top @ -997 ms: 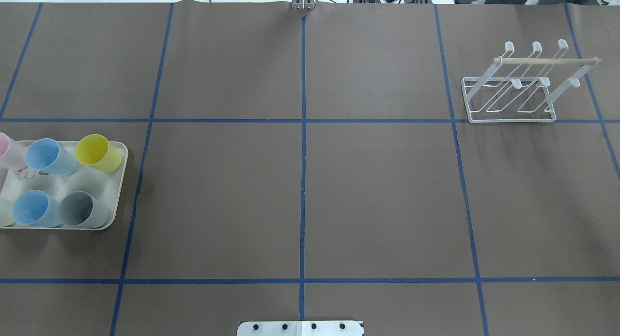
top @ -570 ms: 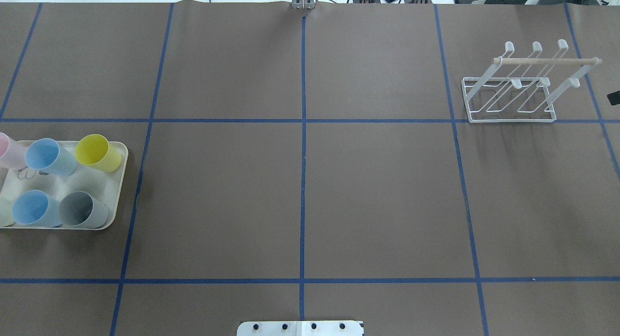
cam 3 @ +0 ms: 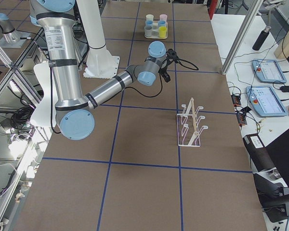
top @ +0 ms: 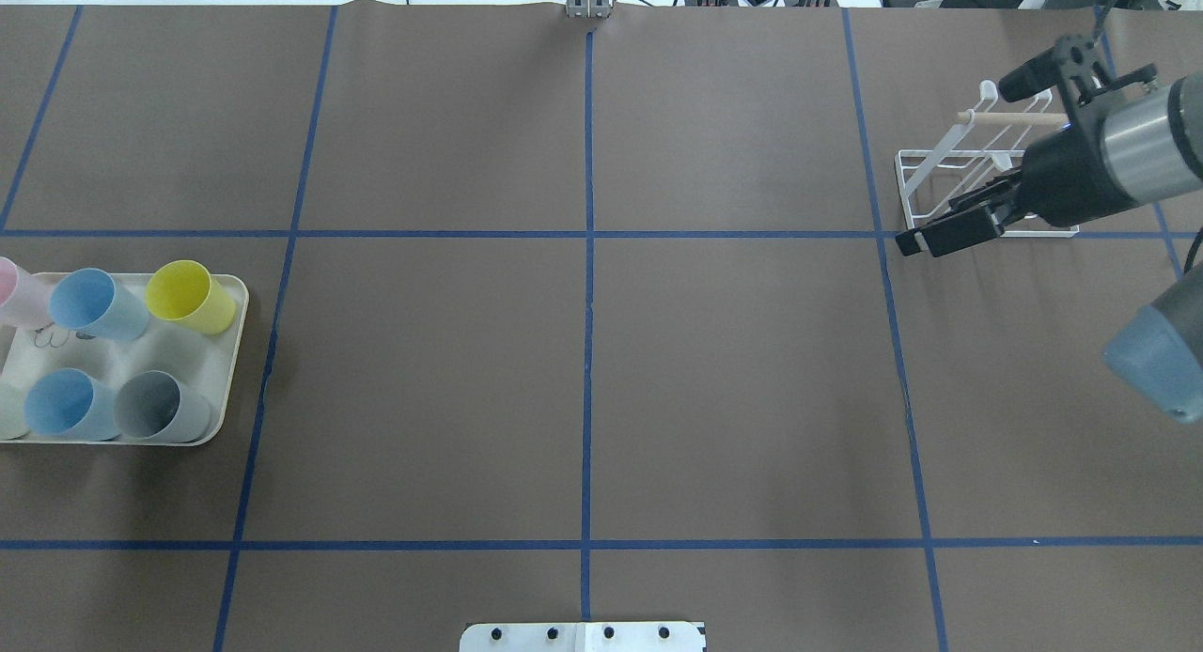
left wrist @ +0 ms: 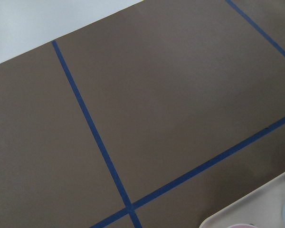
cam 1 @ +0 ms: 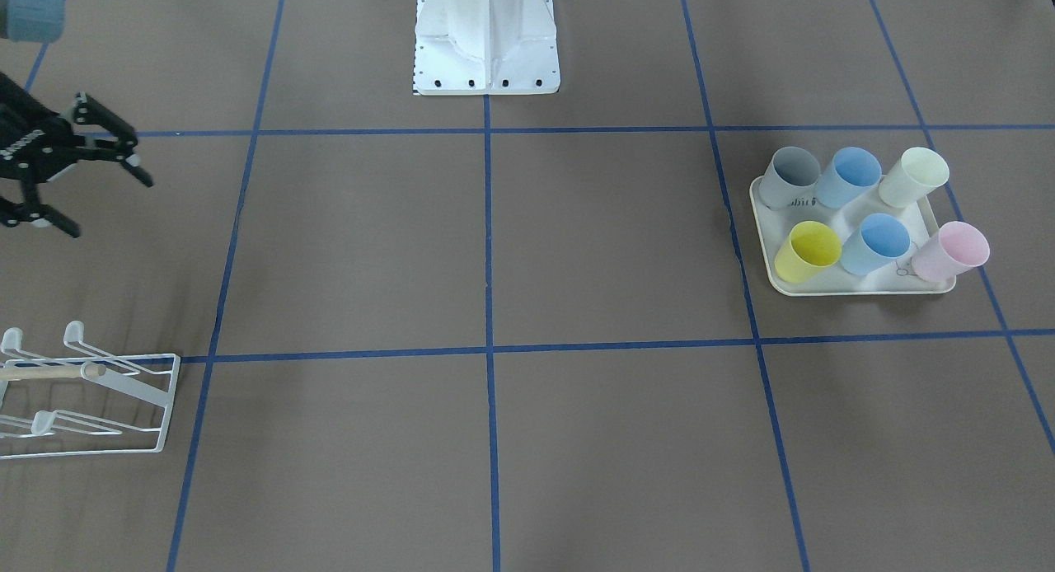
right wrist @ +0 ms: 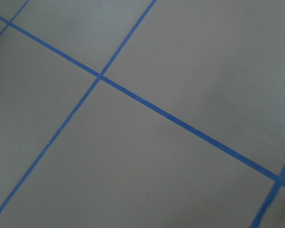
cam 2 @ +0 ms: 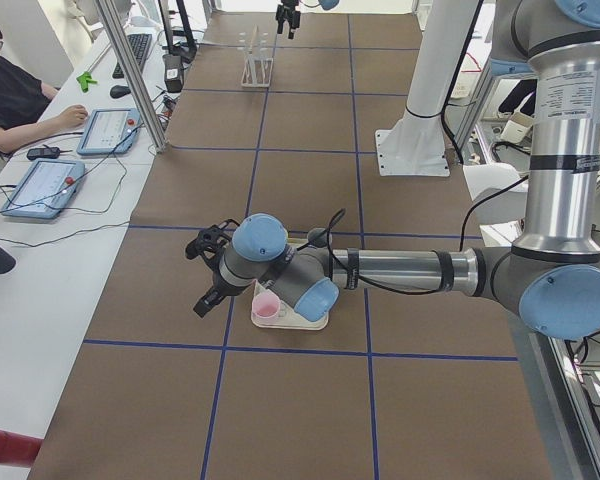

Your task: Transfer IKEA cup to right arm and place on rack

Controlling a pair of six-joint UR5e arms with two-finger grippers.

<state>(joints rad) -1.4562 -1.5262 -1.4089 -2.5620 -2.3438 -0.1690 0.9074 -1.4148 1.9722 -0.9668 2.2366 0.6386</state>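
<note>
1. brown table [top: 733, 389] cover, split into squares by blue tape [top: 588, 351].
2. tray [cam 1: 865, 290] sits at the robot's left end of the table. six cups [cam 1: 853, 180] stand in it, mouths up, in two rows of three: grey, blue and cream, then yellow, blue and pink.
3. rack [cam 1: 169, 399] stands at the robot's right end, well apart from the tray, with its dowel [cam 1: 49, 372] running across the upper prongs.
4. right arm [top: 1142, 149] reaches in over that end. right gripper [cam 1: 112, 208] hangs above the table near the rack, on the robot's side of it, fingers spread wide and empty.
5. left gripper [cam 2: 195, 280] hovers just beside the tray, near the corner with the pink cup [cam 2: 267, 307]. it shows only in the side view, where its fingers are spread wide.
</note>
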